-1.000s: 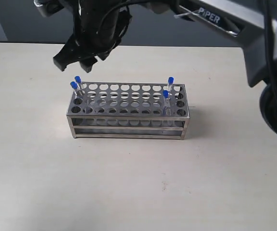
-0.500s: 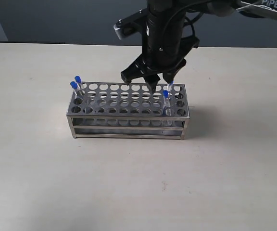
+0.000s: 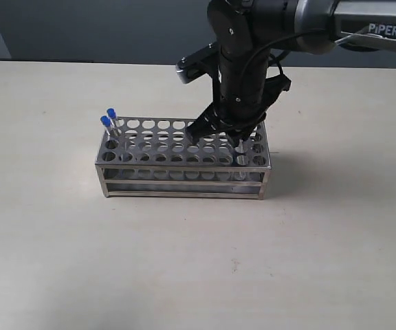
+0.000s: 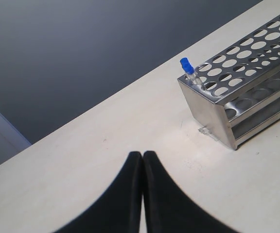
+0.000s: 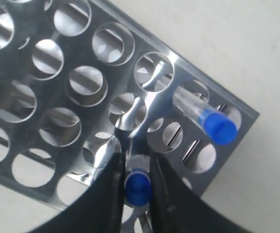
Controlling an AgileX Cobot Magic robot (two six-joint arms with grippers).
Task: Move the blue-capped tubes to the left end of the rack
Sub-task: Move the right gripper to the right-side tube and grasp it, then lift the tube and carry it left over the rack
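Note:
The silver rack [image 3: 158, 142] stands mid-table. Two blue-capped tubes [image 3: 108, 118] stand in its left-end holes; the left wrist view shows only one of them [image 4: 187, 67], at the rack's corner [image 4: 213, 109]. At the right end my right gripper [image 3: 234, 139] is down on the top plate. Its jaws [image 5: 136, 162] are shut on the blue cap of a tube [image 5: 138, 187] standing in an edge hole. Another blue-capped tube [image 5: 219, 127] leans beside it, one hole in from the corner. My left gripper [image 4: 142, 154] is shut on nothing, above bare table beyond the rack's left end.
The right arm [image 3: 253, 41] reaches in from the upper right over the rack's right half and hides the two tubes there in the exterior view. Beige table [image 3: 184, 261] surrounds the rack. A dark wall [image 4: 81, 58] runs behind the table's far edge.
The right gripper swung from above the rack's left end to its right end, came down, and closed round a blue-capped tube there. The rack and the left pair of tubes stayed put.

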